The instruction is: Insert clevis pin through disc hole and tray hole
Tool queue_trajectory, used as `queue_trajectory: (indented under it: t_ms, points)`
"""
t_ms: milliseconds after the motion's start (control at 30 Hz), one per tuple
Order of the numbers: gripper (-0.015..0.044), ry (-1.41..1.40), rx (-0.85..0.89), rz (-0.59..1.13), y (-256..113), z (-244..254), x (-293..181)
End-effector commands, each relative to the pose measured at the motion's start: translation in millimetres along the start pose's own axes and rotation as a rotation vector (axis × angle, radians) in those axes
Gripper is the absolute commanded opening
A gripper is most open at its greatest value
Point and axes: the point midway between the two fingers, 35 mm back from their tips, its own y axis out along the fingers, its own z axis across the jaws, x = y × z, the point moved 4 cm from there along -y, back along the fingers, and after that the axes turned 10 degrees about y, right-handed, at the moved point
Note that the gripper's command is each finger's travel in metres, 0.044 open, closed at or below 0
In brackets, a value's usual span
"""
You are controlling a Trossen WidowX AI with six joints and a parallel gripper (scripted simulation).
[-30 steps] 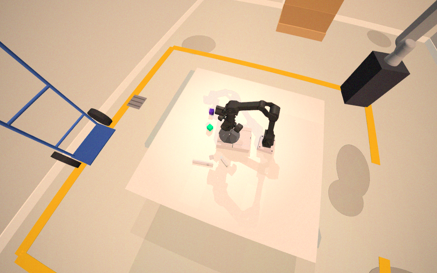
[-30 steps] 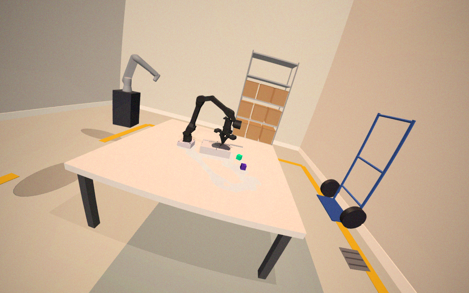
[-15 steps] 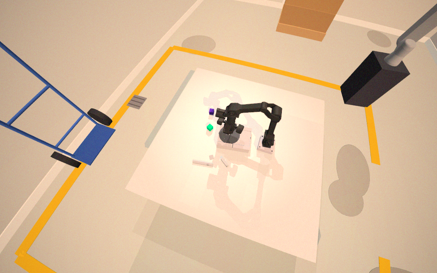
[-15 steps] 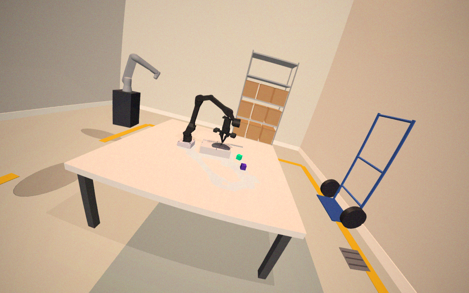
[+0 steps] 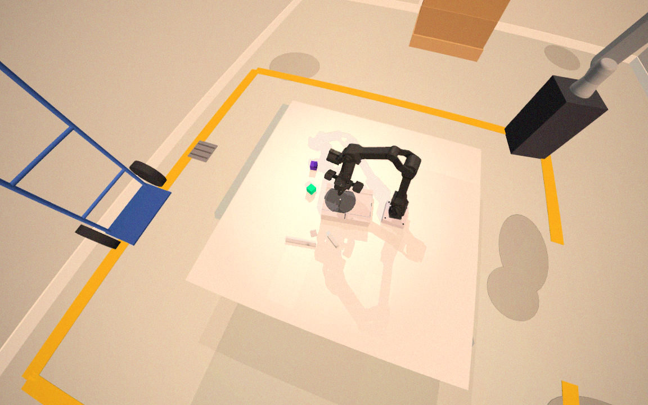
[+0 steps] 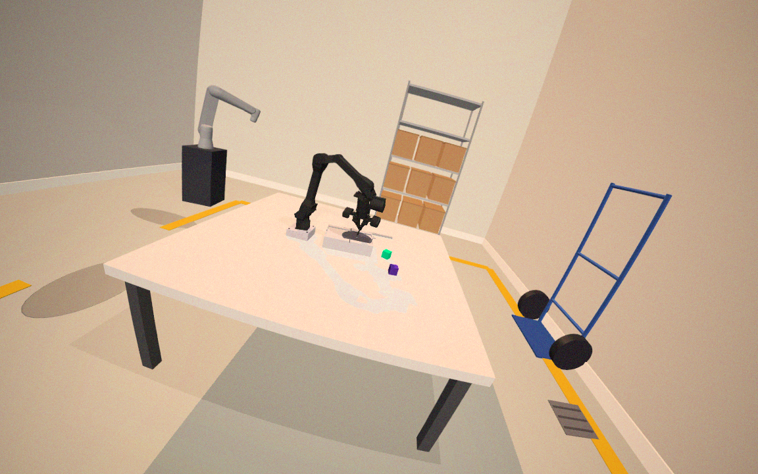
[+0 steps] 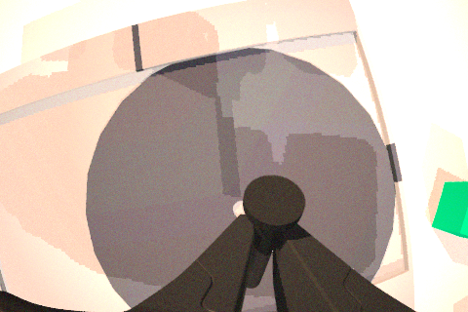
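Wrist: the gripper (image 5: 340, 191) (image 6: 359, 231) (image 7: 263, 228) is clamped on the pin (image 7: 274, 200), head toward the camera; the disc (image 5: 336, 201) (image 6: 356, 237) (image 7: 161, 171) spreads below, its hole (image 7: 238, 209) just beside the pin's head. Top: the tray (image 5: 361, 220) (image 6: 346, 248) (image 7: 288, 15) lies under the gripper, a green cube (image 5: 310, 189) (image 6: 386, 253) (image 7: 453, 209) near it. Exterior: the gripper points down over the disc.
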Motion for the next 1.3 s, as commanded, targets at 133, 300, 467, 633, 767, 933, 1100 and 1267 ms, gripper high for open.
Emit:
queue_trajectory:
  t_ms: [133,300,467,633,767,933,1100,1267]
  points:
    - [0.0,-0.007,0.036,-0.201,2.3,-2.4,-15.2]
    - [0.0,-0.01,0.063,-0.344,5.4,-4.2,-25.7]
    - [0.0,-0.013,0.089,-0.482,10.0,-5.8,-35.2]
    - [0.0,-0.015,0.111,-0.603,14.9,-7.1,-43.1]
    - [0.0,-0.016,0.124,-0.679,18.4,-7.9,-47.7]
    - [0.0,-0.015,0.126,-0.707,19.5,-8.4,-49.4]
    - [0.0,-0.014,0.127,-0.706,21.4,-2.6,-46.6]
    - [0.0,-0.015,0.126,-0.707,22.5,-2.5,-47.0]
